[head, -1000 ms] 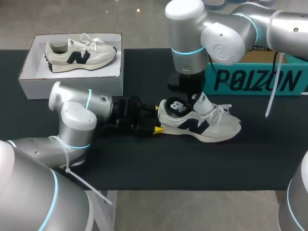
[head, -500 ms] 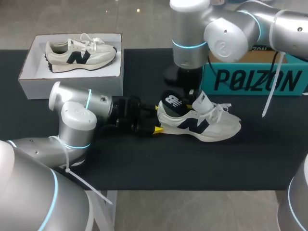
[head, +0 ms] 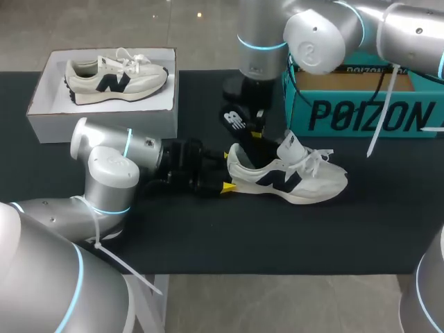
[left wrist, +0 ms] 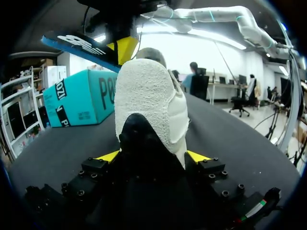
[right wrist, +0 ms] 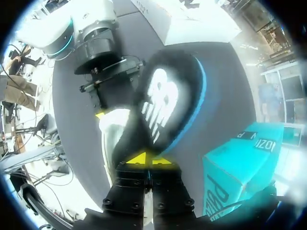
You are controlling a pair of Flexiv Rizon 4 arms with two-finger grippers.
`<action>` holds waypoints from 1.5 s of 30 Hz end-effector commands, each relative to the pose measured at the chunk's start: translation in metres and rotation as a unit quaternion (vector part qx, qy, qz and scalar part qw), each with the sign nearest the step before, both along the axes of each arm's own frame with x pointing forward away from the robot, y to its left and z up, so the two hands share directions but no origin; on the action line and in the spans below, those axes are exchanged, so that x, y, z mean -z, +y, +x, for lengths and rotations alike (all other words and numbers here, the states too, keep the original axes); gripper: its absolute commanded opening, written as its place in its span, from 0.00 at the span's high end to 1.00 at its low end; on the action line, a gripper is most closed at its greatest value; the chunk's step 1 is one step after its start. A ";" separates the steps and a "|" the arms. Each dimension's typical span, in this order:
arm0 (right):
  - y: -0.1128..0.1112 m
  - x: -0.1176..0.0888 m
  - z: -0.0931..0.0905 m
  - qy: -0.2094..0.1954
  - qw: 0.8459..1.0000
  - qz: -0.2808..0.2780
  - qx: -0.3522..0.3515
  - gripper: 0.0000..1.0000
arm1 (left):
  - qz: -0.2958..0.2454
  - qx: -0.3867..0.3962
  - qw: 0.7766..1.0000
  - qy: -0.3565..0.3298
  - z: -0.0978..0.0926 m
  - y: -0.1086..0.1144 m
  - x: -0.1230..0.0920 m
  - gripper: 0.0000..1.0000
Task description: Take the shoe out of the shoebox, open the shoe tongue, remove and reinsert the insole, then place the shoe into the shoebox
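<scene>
Cream shoe (head: 288,177) with a navy logo lies on the table (head: 208,236), heel clamped by the left gripper (left wrist: 152,155). Right gripper (right wrist: 149,159) pinches the black insole (right wrist: 165,105) above it. White shoebox (head: 41,111) holds 1 other shoe (head: 114,76).

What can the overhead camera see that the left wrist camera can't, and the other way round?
Only the overhead view shows the white box with a second shoe lying in it, and the whole side of the shoe on the table, laces included. Only the left wrist view shows up close the left pincer, its two yellow fingers pressed on either side of that shoe's heel. Both show the dark insole held above the shoe by the right pincer, and the teal box behind.
</scene>
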State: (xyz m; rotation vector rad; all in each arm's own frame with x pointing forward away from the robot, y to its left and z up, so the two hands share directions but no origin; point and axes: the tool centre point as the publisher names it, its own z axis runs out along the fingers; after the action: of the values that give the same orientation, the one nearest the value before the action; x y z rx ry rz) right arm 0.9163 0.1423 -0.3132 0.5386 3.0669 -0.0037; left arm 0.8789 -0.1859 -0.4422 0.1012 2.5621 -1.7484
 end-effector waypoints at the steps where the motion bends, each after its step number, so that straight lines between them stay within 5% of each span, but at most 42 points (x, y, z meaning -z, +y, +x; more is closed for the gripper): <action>1: -0.008 -0.035 -0.002 -0.012 1.000 0.004 0.002 1.00 | 0.000 0.000 1.000 0.000 0.001 -0.002 0.004 1.00; 15: -0.013 -0.044 -0.010 -0.015 0.998 0.050 0.043 1.00 | 0.000 0.000 1.000 0.000 0.001 -0.002 0.004 1.00; 24: -0.013 -0.120 0.005 -0.046 0.991 0.081 0.092 1.00 | 0.000 0.000 1.000 0.000 0.001 -0.002 0.004 1.00; 37: -0.022 -0.270 -0.002 -0.087 0.974 0.093 0.185 1.00 | 0.000 0.000 1.000 0.000 0.001 -0.002 0.004 1.00; 41: -0.030 -0.291 -0.018 -0.070 0.967 0.096 0.224 1.00 | 0.000 0.000 1.000 0.000 0.001 -0.002 0.004 1.00; 45: -0.030 -0.291 -0.018 -0.070 0.967 0.096 0.224 1.00 | 0.000 0.000 1.000 0.000 0.001 -0.002 0.004 1.00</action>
State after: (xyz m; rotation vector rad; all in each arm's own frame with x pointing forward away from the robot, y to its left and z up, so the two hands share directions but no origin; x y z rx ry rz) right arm 0.9030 0.1172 -0.0335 1.1760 2.7574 0.3043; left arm 0.8789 -0.1861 -0.4420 0.1018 2.5620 -1.7486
